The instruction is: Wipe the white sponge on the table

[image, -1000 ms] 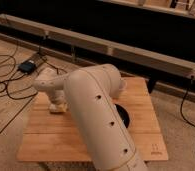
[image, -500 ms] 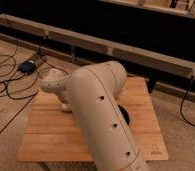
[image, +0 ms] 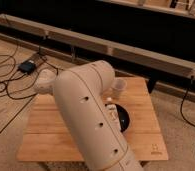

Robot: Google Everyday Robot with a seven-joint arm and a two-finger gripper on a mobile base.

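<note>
One claw (image: 44,84) over the table, behind the arm; cannot tell if closed

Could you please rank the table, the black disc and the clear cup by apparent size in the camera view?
1. the table
2. the black disc, partly hidden by the arm
3. the clear cup
The gripper is hidden behind the arm, over the table.
</note>
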